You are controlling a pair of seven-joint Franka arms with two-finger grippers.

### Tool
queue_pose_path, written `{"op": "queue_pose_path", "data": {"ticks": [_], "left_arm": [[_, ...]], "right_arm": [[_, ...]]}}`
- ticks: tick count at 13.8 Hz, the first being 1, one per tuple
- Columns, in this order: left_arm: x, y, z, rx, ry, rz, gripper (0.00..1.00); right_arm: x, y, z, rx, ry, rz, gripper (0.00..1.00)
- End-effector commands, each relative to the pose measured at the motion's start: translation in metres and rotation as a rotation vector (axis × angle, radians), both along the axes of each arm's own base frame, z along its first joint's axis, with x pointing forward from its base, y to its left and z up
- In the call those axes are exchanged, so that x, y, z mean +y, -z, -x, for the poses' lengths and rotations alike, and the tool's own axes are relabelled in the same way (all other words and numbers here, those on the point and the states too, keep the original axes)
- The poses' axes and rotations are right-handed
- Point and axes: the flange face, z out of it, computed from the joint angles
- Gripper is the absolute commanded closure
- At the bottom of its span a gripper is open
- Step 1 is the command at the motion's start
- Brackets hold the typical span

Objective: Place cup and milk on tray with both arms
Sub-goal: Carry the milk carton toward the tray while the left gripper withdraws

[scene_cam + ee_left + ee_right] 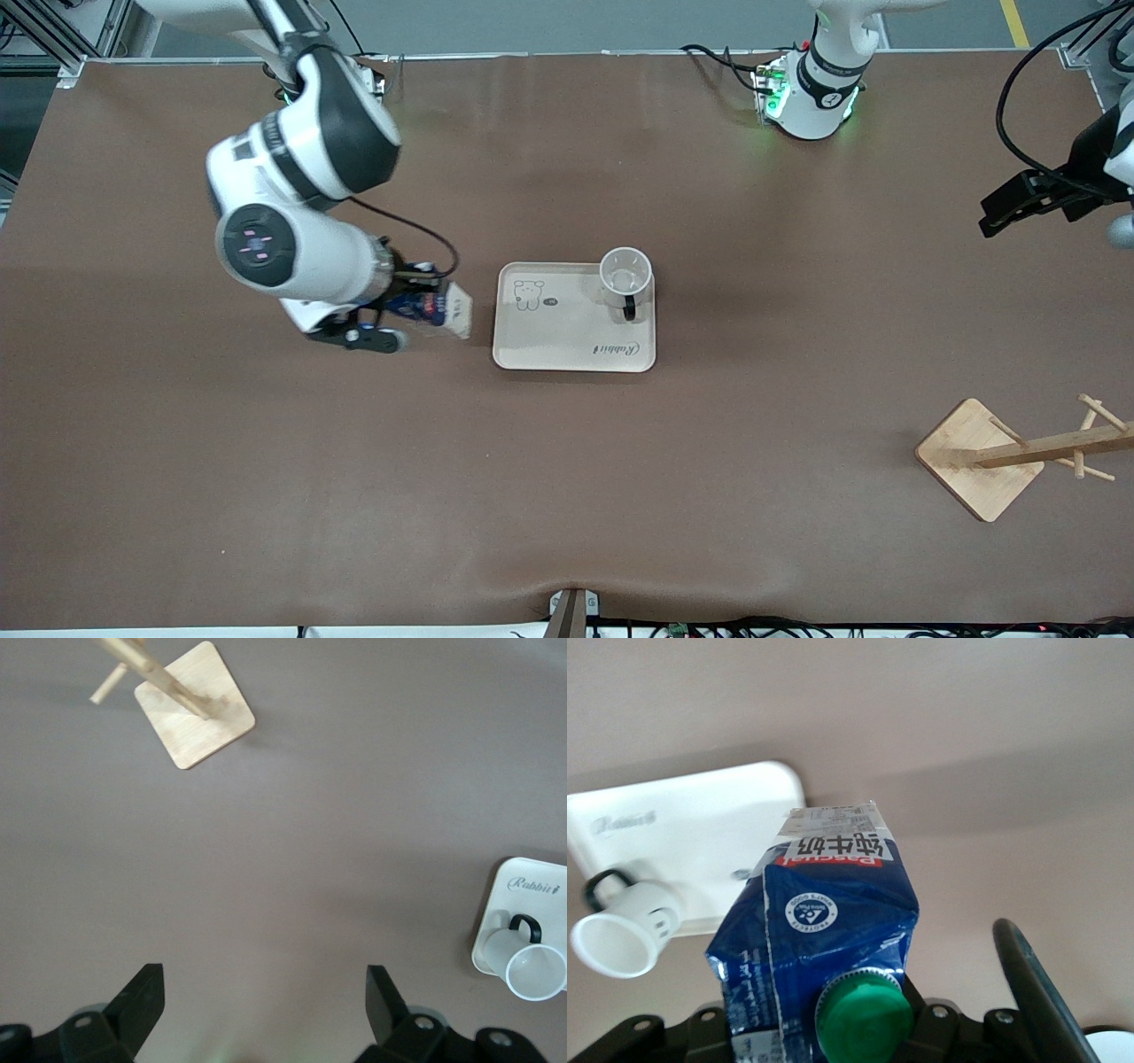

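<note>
Right gripper (416, 306), over the counter (266, 496) just beside the tray (567, 341) at the right arm's end: fingers pinch the tilted milk (434, 307). Centre: the cup (625, 273) stands upright on the tray's corner toward the left arm. Wooden rack (979, 456) near the left arm's end. Left gripper (261, 1001) waits aloft there, fingers spread, holding nothing.

The tray (567, 332) lies at frame centre on the bench (567, 496), the cup (626, 279) standing in its upper right corner. The milk (434, 308) hangs just beside the tray, over the bench at centre-left. A wooden rack (983, 461) stands at lower right.
</note>
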Motion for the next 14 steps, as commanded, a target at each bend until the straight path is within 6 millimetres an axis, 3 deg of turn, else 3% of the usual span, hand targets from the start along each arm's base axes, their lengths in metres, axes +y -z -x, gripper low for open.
{"op": "queue_pose_path", "data": {"ticks": [1, 4, 6, 14], "left_arm": [[-0.015, -0.003, 0.001, -0.004, 0.061, 0.019, 0.0], [-0.02, -0.008, 0.005, -0.009, 0.068, 0.026, 0.0], [-0.018, -0.006, 0.006, 0.008, 0.066, 0.025, 0.0], [-0.013, 0.0, 0.003, 0.021, 0.057, 0.022, 0.0]], "right_arm": [[0.047, 0.002, -0.001, 0.039, 0.006, -0.085, 1.0], [0.087, 0.025, 0.014, 0.042, 0.007, -0.085, 1.0], [0.103, 0.044, 0.024, 0.049, -0.022, -0.047, 1.0], [0.104, 0.068, 0.017, -0.096, -0.087, 0.096, 0.93]]}}
